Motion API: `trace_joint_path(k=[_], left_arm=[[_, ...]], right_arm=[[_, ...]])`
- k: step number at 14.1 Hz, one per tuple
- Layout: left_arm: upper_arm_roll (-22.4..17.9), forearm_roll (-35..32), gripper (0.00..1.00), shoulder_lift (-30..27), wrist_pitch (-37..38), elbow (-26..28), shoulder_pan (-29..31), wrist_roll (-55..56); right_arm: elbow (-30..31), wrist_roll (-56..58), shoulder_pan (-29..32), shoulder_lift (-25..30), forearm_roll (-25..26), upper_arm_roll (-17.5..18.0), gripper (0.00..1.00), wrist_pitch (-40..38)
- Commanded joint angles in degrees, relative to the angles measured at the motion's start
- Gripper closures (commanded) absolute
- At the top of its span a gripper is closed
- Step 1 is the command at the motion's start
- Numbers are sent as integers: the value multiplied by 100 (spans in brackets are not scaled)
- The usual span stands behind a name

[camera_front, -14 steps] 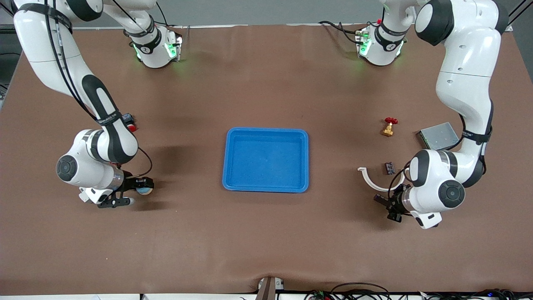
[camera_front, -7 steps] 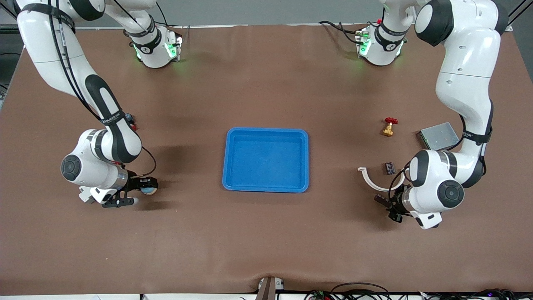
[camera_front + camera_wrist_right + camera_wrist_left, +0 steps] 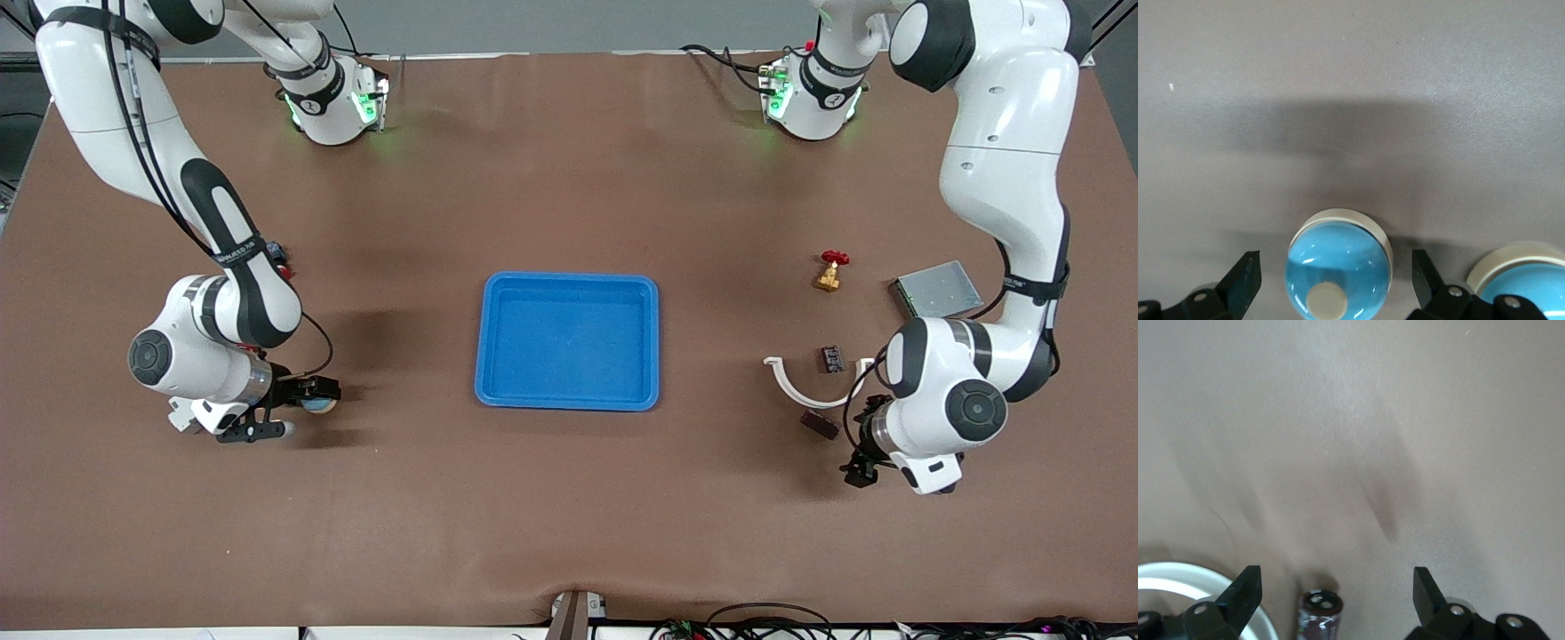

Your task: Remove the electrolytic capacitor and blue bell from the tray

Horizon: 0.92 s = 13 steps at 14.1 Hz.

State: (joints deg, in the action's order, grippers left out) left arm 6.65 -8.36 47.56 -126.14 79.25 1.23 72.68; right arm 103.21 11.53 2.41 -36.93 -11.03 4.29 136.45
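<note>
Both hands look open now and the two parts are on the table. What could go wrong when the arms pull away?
1. The electrolytic capacitor lies on its side between the open fingers of the left hand, close to the white curved piece. It may roll, or a finger may knock it.
2. The blue bell sits between the open fingers of the right hand. A sideways retreat could push it; lifting straight up seems safer.
3. The tray looks empty, so any nudge toward it would undo work.
</note>
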Motion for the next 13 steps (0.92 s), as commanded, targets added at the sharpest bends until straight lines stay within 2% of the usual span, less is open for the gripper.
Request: trace_joint_path(k=[1,4,7,10,13], left_arm=[[-23,-165,0,-342,423,73,219,-620],[-41,-166,0,-667,959,81,535,-1927],[-24,-166,0,-1063,1548,108,1062,-3781],[12,-148,0,-1362,1584,318,1651,-5513],[29,-78,0,-1792,1636,538,2091,-7105]], right_arm=[[156,-106,-39,554,-119,2,0,-433],[33,-309,-91,1011,-31,-24,0,-1092],[-352,-300,-39,1188,48,-86,0,-1716],[-862,-327,-74,1259,355,-77,0,-2243],[-1206,-318,-65,1259,365,-77,0,-2508]])
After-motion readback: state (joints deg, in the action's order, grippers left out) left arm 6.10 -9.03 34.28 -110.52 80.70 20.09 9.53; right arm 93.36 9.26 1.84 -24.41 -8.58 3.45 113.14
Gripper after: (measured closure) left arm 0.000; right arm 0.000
